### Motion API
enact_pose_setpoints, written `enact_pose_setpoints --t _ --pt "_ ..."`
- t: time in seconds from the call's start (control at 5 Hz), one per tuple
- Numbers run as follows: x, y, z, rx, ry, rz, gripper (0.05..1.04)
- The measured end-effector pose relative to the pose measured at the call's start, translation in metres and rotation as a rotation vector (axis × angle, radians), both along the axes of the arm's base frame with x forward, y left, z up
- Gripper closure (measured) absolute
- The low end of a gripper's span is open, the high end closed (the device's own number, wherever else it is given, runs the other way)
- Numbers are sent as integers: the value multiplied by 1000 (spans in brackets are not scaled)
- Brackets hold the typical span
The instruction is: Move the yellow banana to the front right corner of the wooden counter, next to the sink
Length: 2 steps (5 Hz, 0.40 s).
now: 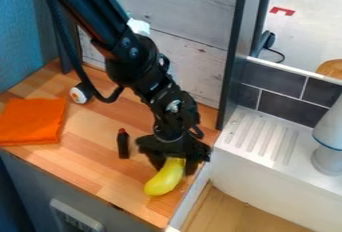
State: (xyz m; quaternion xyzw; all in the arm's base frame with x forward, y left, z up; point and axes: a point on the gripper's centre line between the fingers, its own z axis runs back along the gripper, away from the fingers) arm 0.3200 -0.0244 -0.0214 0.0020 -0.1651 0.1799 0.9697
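Gripper [176, 169] at banana [165, 179]; orange cloth [32, 121] well apart

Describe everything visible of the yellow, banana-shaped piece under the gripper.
The yellow piece is smooth, plump and gently curved, plastic-like, with a glossy highlight and a rounded lower end. It is whole as far as it shows. It slants from the gripper, which partly hides its upper end, down toward the counter's front, near the right edge of the wooden counter. Whether it is gripped, or fully resting on the wood, I can't tell.
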Motion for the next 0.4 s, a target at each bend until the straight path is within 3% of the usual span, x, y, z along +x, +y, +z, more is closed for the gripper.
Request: enact_pose_setpoints --t 0.2,0.4 --pt "-11 2 24 -6 8 34 81" --pt "-14 3 74 -11 -50 15 83"
